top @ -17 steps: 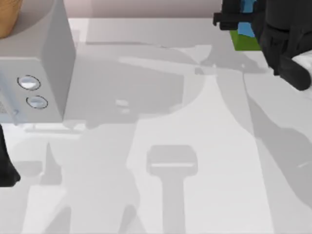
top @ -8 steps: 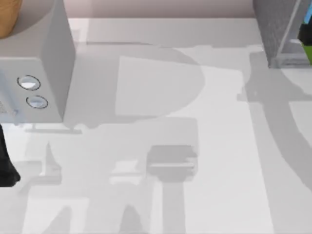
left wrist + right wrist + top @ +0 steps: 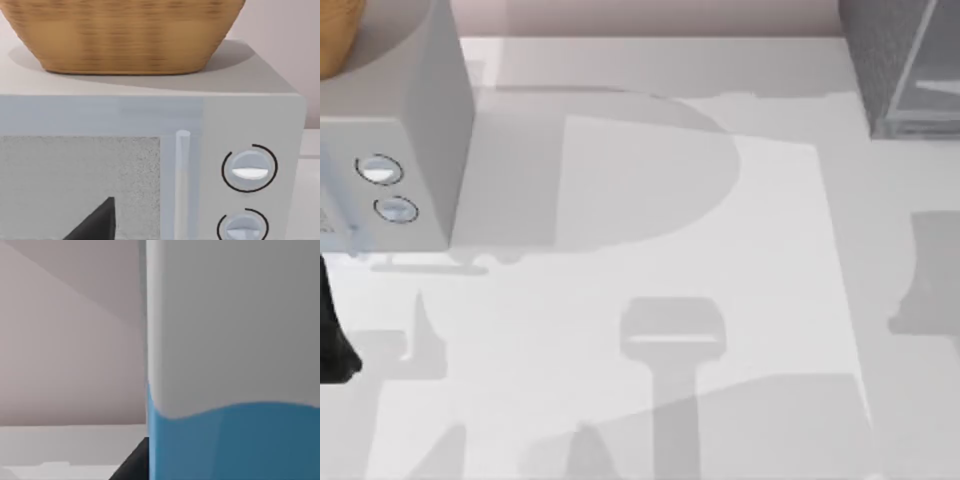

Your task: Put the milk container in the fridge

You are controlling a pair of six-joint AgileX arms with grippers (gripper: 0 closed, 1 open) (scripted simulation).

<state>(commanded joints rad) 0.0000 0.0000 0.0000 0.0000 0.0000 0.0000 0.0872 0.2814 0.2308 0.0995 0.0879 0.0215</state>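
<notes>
While the white-topped, bright blue milk container (image 3: 232, 360) sits right up against the right wrist camera, a dark finger (image 3: 134, 462) beside it, whether those jaws clamp it I cannot tell. Judging by that, release remains. Farther off, at the table's far right corner, stands the speckled grey fridge (image 3: 890, 60). Left arm (image 3: 335, 345) idles by the grey two-knob box (image 3: 405, 110).

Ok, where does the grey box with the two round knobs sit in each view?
Top view: the grey box stands at the table's far left, with its knobs on the front face.
Left wrist view: the grey box is seen close and front-on, knobs beside the door.
Right wrist view: not in it; the milk container is close up there.
Shared landmark: the wicker basket on top of the box.
</notes>
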